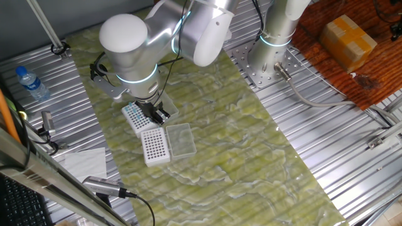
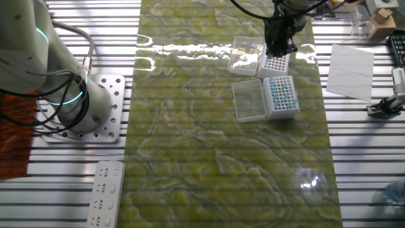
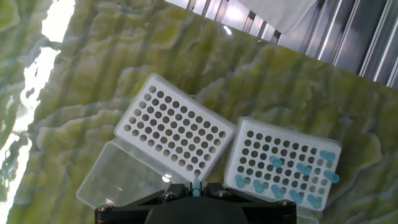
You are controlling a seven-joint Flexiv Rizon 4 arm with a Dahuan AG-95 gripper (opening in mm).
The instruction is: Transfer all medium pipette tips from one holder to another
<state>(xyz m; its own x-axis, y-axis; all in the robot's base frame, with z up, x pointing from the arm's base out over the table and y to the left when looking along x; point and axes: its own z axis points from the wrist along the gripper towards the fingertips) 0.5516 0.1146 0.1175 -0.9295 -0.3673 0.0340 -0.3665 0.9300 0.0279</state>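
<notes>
Green marbled matting covers the counter (image 1: 251,157), where two white holders sit side by side. One holder (image 3: 176,133) shows only bare holes; the other (image 3: 283,163) keeps roughly ten medium pipette tips (image 3: 303,169), so little seems transferred. The hand (image 3: 196,189) pinches a single blue tip (image 3: 196,185), apparently.

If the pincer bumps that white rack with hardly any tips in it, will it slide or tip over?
Probably slide rather than tip: the near-empty white rack is low and wide, sitting flat on the glossy green mat. It likely weighs little, since most of its holes are bare. Its open clear lid looks thin and may flex or drag along with it.
</notes>
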